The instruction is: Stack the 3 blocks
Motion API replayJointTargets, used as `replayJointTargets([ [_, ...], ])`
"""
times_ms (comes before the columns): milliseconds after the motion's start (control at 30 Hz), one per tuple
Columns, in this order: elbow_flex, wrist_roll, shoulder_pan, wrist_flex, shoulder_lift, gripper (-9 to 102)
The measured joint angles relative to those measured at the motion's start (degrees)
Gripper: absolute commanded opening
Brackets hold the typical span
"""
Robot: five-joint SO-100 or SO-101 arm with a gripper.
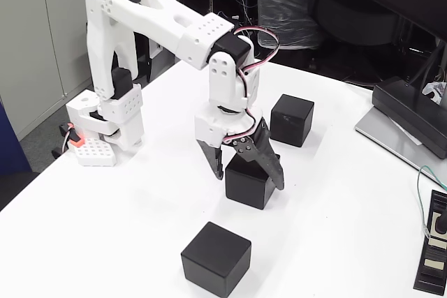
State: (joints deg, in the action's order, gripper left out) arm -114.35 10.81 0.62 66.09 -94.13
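Three matte black blocks sit apart on the white table (126, 228). One block (292, 120) is at the back right, one block (216, 258) is near the front edge, and the middle block (246, 185) rests on the table between them. My gripper (248, 180) points down over the middle block and is open. One black finger (214, 162) stands at the block's left side, and the other black finger (274, 169) slants down past its right side. Both are very close to its faces, and I cannot tell whether they touch.
The white arm base (105, 130) stands at the table's left edge. A dark grey device with a sloped top (412, 113) lies on a flat silver slab (391, 141) at the right. A black strip (434, 249) and a green cable (422, 200) lie at the right edge.
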Motion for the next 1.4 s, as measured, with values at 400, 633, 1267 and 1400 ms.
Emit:
replayJointTargets([
  [400,1.1,0.0,0.1,-0.6,-0.6,1],
  [633,1.4,0.0,0.2,-2.1,-0.4,-1],
  [1267,1.1,0.0,0.5,-1.4,-15.9,-1],
  [1400,1.1,0.0,-0.2,-0.6,-20.5,-1],
])
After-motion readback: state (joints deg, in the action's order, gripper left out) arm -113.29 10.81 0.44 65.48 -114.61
